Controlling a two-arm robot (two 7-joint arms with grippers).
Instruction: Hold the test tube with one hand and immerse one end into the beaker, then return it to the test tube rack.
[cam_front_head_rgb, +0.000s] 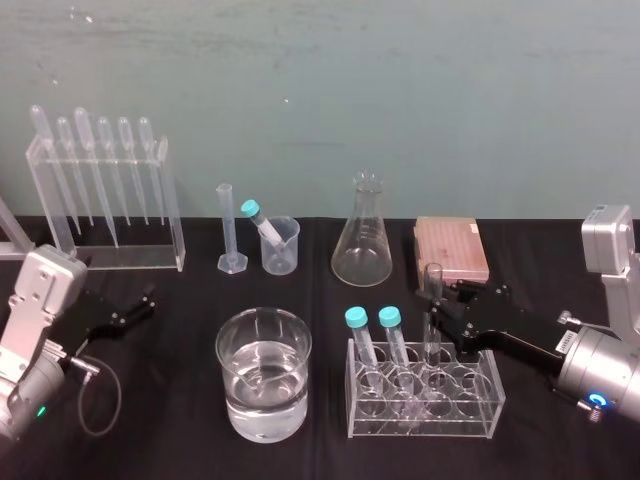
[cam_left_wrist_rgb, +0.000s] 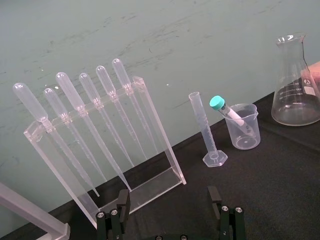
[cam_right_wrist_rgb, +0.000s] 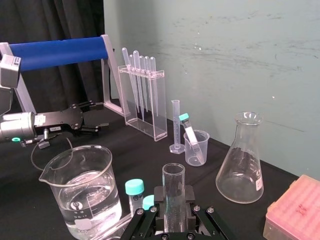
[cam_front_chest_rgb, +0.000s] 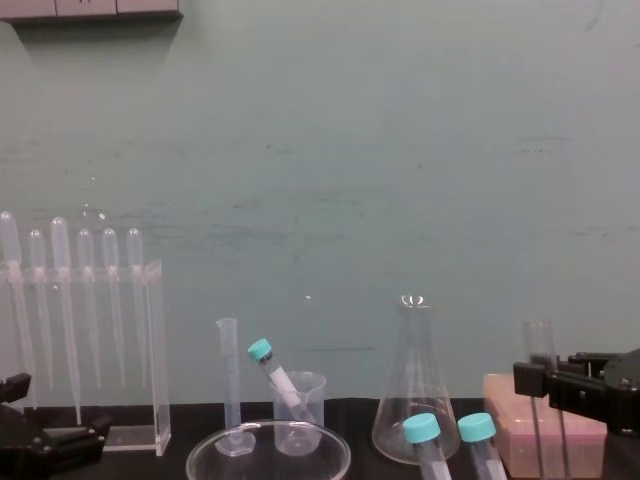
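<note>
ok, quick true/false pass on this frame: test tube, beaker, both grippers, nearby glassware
1. The test tube stands upright in the rack, with the right gripper closed on it. True.
2. The beaker is empty. False: it holds clear liquid.
3. The left gripper holds a pipette. False: it is open and holds nothing, off at the left of the table.
4. Two teal-capped tubes stand in the rack beside the test tube. True.
5. A capped tube leans inside the conical flask. False: it leans in the small beaker.
</note>
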